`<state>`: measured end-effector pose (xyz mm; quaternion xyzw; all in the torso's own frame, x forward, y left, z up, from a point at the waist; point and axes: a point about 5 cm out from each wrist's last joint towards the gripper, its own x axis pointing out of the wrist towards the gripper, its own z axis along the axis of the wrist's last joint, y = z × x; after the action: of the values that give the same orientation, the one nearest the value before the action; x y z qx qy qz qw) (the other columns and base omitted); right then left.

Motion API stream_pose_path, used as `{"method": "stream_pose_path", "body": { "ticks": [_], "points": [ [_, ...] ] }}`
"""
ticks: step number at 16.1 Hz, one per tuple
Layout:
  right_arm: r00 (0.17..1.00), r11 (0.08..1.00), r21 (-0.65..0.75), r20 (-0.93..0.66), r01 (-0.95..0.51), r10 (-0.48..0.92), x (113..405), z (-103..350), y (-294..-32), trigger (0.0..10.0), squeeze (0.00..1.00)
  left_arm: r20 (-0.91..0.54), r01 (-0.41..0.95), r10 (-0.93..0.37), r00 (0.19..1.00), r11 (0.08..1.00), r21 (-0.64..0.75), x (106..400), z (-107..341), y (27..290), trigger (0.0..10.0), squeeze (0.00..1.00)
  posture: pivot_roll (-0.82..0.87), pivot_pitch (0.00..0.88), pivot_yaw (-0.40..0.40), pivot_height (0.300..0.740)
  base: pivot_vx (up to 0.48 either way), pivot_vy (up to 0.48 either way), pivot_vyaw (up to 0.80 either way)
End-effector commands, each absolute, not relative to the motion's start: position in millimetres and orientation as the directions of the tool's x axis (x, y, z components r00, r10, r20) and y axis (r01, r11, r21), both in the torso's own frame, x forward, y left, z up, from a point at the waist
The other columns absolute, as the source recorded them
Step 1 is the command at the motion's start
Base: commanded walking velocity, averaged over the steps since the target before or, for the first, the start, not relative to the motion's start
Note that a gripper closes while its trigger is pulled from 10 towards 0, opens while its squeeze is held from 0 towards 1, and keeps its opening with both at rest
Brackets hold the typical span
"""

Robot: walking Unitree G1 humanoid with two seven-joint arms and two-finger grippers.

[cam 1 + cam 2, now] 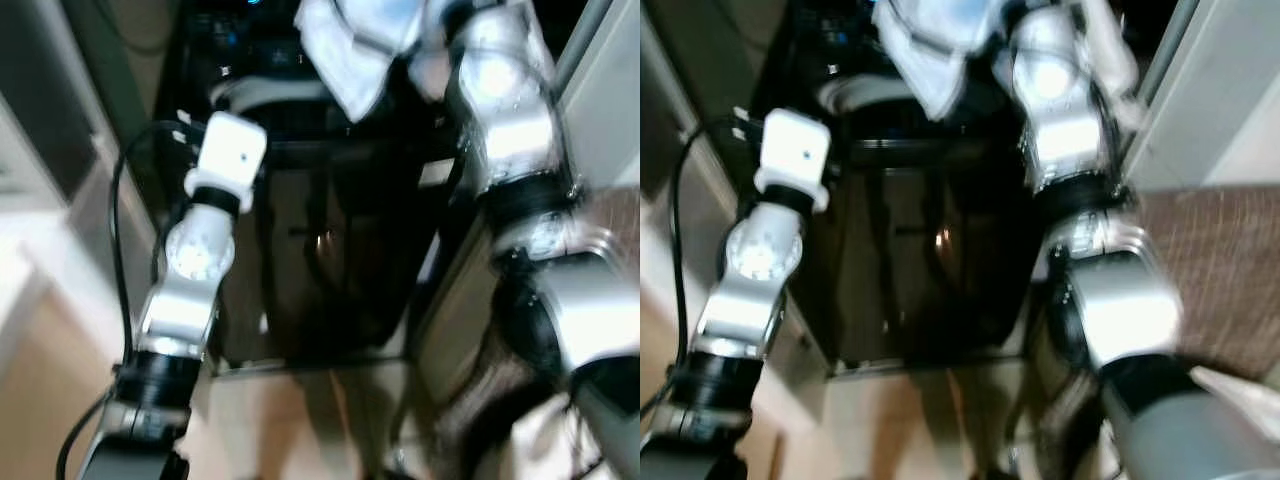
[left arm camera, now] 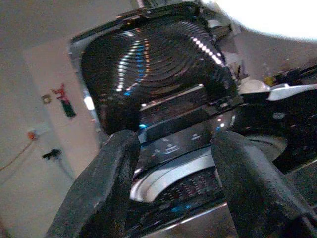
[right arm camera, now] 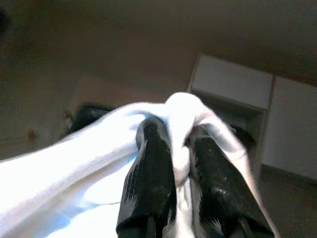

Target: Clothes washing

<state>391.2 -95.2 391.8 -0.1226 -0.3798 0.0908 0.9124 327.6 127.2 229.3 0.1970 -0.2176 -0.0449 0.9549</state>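
- Right gripper [image 3: 181, 148]: clamped on white garment [image 1: 350, 50], held directly above open washing machine [image 1: 320, 250].
- Garment hanging down toward drum opening [image 2: 193, 183].
- Left gripper [image 2: 173, 188]: fingers spread, empty, near the machine's rim.

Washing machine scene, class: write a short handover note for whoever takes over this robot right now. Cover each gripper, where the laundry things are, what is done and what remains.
Right gripper: shut on a white cloth, held up above the washing machine.
Left gripper: open, holding nothing, poised near the machine's top and pointing toward the raised lid.
Washing machine: black top-loader straight ahead, lid raised.
Done: cloth picked up and carried over the machine.
Left: lower the cloth into the drum, release it, probably close the lid and start the wash. The head views are blurred, so check position before releasing.
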Motion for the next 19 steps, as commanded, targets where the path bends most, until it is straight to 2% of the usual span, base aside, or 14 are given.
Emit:
{"method": "stream_pose_path", "body": {
  "ticks": [1, 7, 9, 10, 11, 13, 14, 16, 17, 18, 19],
  "points": [
    [0.709, 0.944, -0.327, 0.658, -0.036, 0.254, 396.0, 400.8, -102.1, 10.0, 0.0, 0.436, 0.004, -0.2, 0.878, 0.911, 0.412, 322.7, 239.9, 119.3, 10.0, 0.0, 0.0, 0.0, -0.042, 0.74, 0.472, 0.0, 0.0],
    [0.839, 0.93, -0.367, 0.512, 0.018, 0.186, 414.5, 384.5, -108.6, 10.0, 0.0, 0.443, -0.017, -0.19, 0.876, 0.906, 0.422, 312.0, 245.3, 125.6, 10.0, 0.0, 0.09, 0.0, -0.083, 0.74, 0.479, 0.0, 0.0],
    [0.898, 0.927, -0.375, 0.412, 0.013, 0.154, 421.2, 362.7, -97.9, 10.0, 0.0, 0.45, -0.044, -0.174, 0.876, 0.9, 0.434, 303.1, 250.9, 129.5, 10.0, 0.0, 0.12, 0.019, -0.08, 0.74, 0.392, 0.0, 0.0],
    [0.947, 0.904, -0.423, 0.256, -0.069, 0.192, 426.1, 331.8, -89.3, 10.0, 0.0, 0.465, -0.032, -0.194, 0.864, 0.9, 0.435, 298.4, 258.3, 126.4, 10.0, 0.0, 0.14, 0.034, -0.081, 0.74, 0.0, 0.0, 0.0],
    [0.974, 0.851, -0.518, 0.139, -0.085, 0.181, 427.9, 297.4, -87.1, 10.0, 1.0, 0.49, -0.021, -0.221, 0.843, 0.898, 0.44, 292.1, 269.1, 122.2, 10.0, 0.0, 0.15, 0.054, -0.089, 0.74, 0.0, 0.0, 0.0],
    [0.983, 0.831, -0.55, 0.095, -0.079, 0.156, 427.9, 281.3, -88.4, 10.0, 1.0, 0.502, -0.02, -0.226, 0.835, 0.899, 0.438, 286.9, 274.0, 121.9, 10.0, 0.0, 0.16, 0.068, -0.093, 0.74, 0.0, 0.0, 0.0],
    [0.985, 0.848, -0.524, 0.088, -0.079, 0.146, 428.1, 280.1, -89.3, 10.0, 1.0, 0.5, -0.02, -0.225, 0.836, 0.899, 0.438, 285.9, 273.8, 122.5, 10.0, 0.0, 0.16, 0.072, -0.091, 0.74, 0.0, 0.0, 0.0],
    [0.99, 0.934, -0.336, 0.036, -0.118, 0.138, 428.5, 275.8, -89.4, 10.0, 1.0, 0.49, -0.004, -0.233, 0.84, 0.9, 0.435, 282.1, 273.1, 119.3, 10.0, 0.0, 0.16, 0.071, -0.096, 0.74, 0.0, 0.0, 0.0],
    [0.99, 0.939, -0.319, 0.004, -0.13, 0.138, 428.7, 273.0, -90.4, 10.0, 1.0, 0.483, 0.0, -0.231, 0.844, 0.902, 0.431, 282.5, 273.0, 118.8, 10.0, 0.0, 0.16, 0.067, -0.096, 0.74, 0.0, 0.0, 0.0],
    [0.989, 0.896, -0.421, -0.028, -0.143, 0.145, 428.7, 269.8, -91.3, 10.0, 1.0, 0.478, 0.004, -0.23, 0.848, 0.904, 0.428, 282.6, 273.1, 118.5, 10.0, 0.0, 0.16, 0.067, -0.095, 0.74, 0.0, 0.0, 0.0],
    [0.983, 0.705, -0.688, -0.075, -0.171, 0.166, 428.1, 264.3, -91.0, 10.0, 1.0, 0.471, 0.007, -0.233, 0.851, 0.901, 0.433, 282.6, 272.7, 118.6, 10.0, 0.0, 0.15, 0.07, -0.089, 0.74, 0.0, 0.0, 0.0]
  ]
}}
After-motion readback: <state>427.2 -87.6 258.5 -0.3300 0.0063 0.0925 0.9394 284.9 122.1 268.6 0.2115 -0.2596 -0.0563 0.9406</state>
